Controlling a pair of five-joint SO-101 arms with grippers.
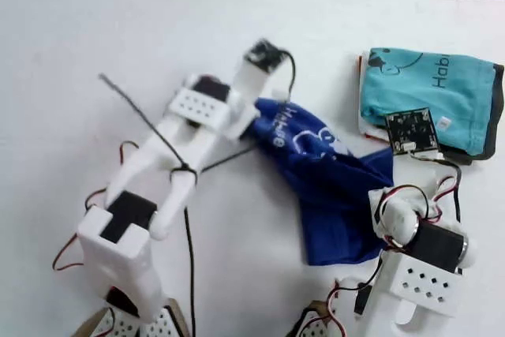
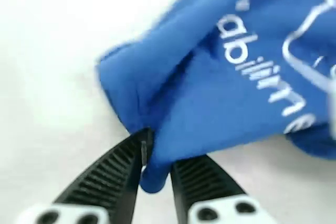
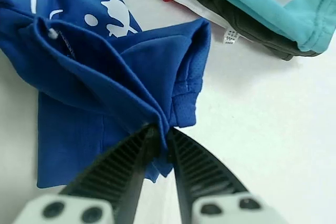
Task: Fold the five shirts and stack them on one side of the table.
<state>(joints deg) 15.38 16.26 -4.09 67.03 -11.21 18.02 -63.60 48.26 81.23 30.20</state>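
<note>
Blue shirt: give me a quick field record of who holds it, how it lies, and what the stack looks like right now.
shirt: blue fabric shirt with white print, bunched on the white table, not folded flat
left gripper: shut on one end of the shirt
right gripper: shut on a gathered edge at the opposite end
stack: teal folded shirt on top, dark garment and white garment beneath, close to the right gripper's end
</note>
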